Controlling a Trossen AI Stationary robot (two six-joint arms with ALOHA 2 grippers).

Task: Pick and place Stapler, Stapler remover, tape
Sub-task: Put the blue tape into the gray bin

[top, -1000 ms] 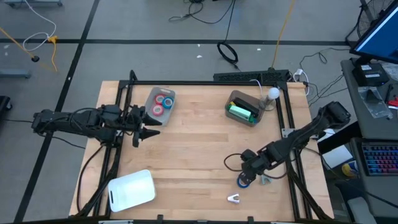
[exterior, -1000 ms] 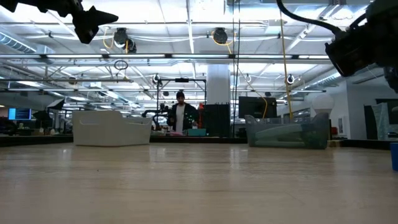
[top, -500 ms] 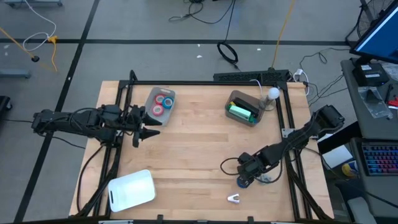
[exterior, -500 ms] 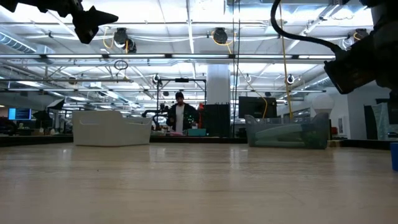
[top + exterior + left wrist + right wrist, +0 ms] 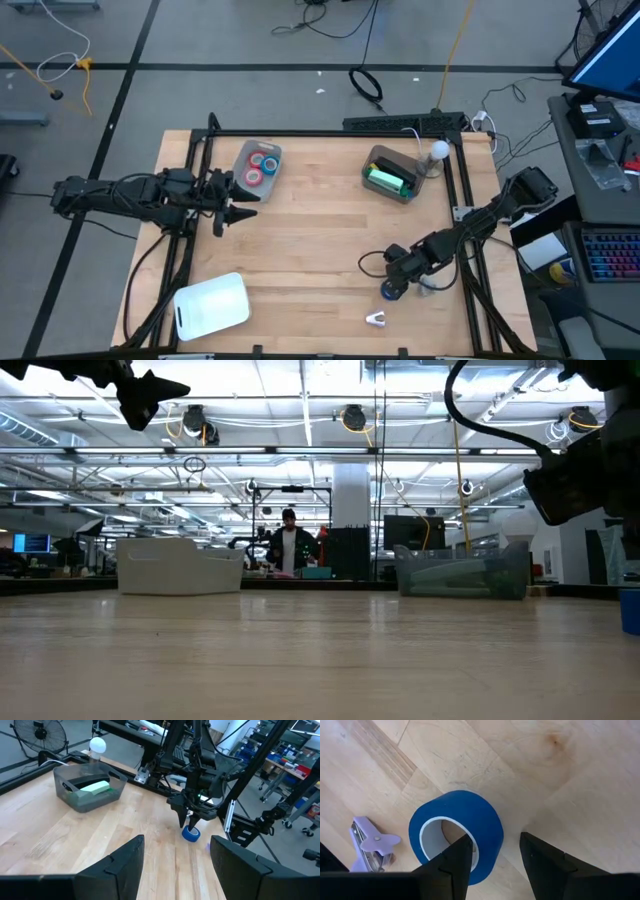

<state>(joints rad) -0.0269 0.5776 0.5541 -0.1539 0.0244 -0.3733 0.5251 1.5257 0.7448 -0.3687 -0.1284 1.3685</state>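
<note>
Left gripper (image 5: 243,210) waits above the table's nine o'clock side, jaws spread, holding nothing. At seven o'clock on the table (image 5: 310,250) lies a white bin (image 5: 211,305). At eleven o'clock a grey tray (image 5: 257,165) holds three tape rolls, two red and one blue.

At one o'clock a clear bin (image 5: 391,175) contains a green stapler (image 5: 388,180); a white ball (image 5: 438,150) sits just beside it.

Right gripper (image 5: 495,852) is low over the table at four o'clock, directly above the blue tape roll (image 5: 456,834). Its fingers (image 5: 452,862) are parted: one sits over the roll's white core, the other outside the blue wall, straddling that wall. Whether the pads touch the roll cannot be told. The roll stands on the wood, not lifted.

A lilac staple remover (image 5: 370,847) lies near the roll. At five o'clock, near the table edge, a small white object (image 5: 376,319) lies apart; its kind cannot be told
</note>
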